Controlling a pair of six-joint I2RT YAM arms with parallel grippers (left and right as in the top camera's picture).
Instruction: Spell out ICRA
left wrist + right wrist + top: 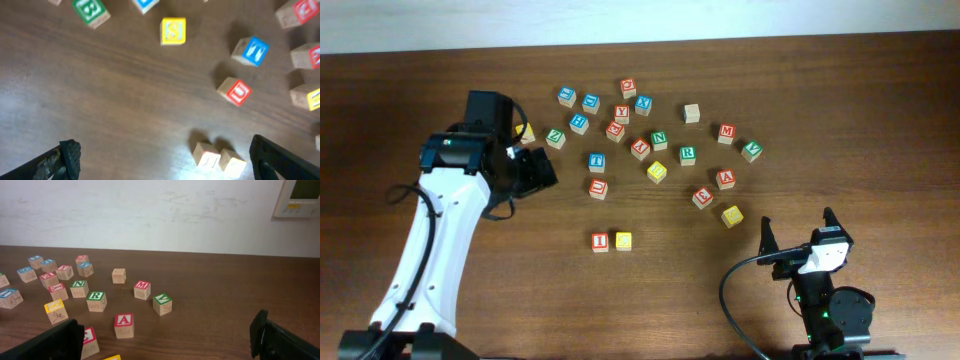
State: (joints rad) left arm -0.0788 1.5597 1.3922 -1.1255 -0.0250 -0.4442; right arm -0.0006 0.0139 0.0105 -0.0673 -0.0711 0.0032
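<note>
A red I block (600, 241) and a yellow block (623, 241) stand side by side near the front; the yellow one's letter is unreadable. In the left wrist view both (207, 155) (231, 161) are washed out by glare. A green R block (687, 155) (96, 301), a red A block (725, 179) (124, 325) and a red C block (702, 197) (89, 341) lie right of centre. My left gripper (542, 168) (165, 165) is open and empty, above the table left of the blocks. My right gripper (798, 232) (167, 345) is open and empty, near the front right.
Several other letter blocks are scattered across the back middle: a red U (597, 187) (235, 91), a blue block (596, 161), a yellow block (657, 171), a red M (726, 133) and a green block (751, 150). Another yellow block (731, 215) lies close to my right gripper.
</note>
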